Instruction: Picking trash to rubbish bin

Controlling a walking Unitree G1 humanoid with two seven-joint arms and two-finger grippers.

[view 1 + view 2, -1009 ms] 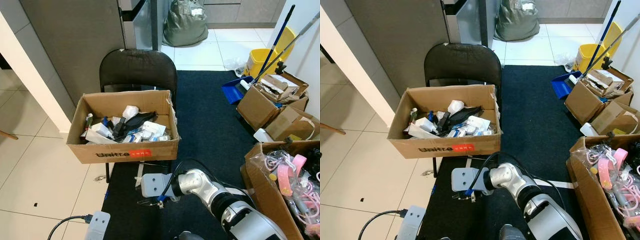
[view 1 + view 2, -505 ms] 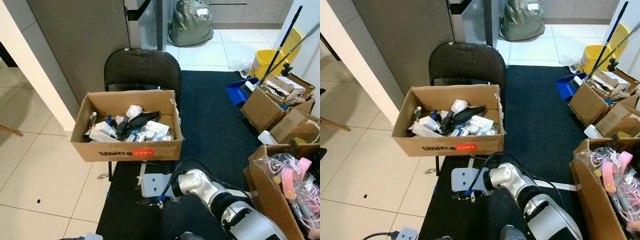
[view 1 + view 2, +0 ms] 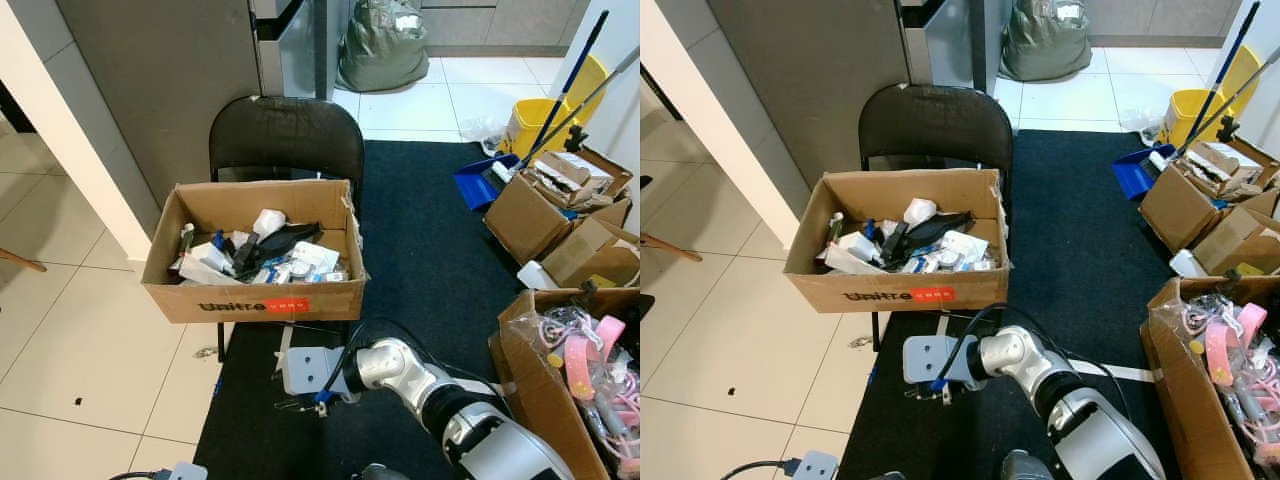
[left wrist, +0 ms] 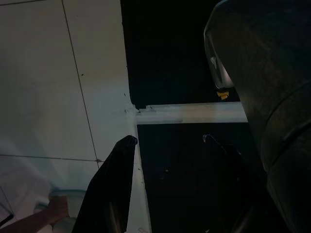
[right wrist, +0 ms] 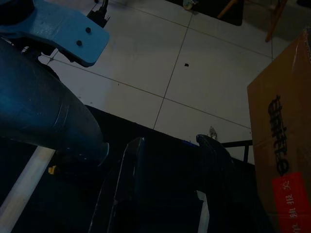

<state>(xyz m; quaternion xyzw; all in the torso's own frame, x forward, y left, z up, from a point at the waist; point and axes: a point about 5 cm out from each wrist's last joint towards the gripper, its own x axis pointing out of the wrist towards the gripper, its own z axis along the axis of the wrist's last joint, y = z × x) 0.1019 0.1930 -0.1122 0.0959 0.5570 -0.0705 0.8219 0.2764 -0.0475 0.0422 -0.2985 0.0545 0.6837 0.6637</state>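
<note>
Right arm [image 3: 420,380] bent low before cardboard box [image 3: 255,298].

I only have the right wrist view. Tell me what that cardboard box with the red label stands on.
Observer: The box stands on a black chair.
Operator: Report what's inside it.
Observer: Loose trash: white packets, small bottles and a black piece.
Operator: Place my right gripper for me.
Observer: The right gripper hangs low over the dark rug, just in front of the box, fingers apart and empty.
</note>
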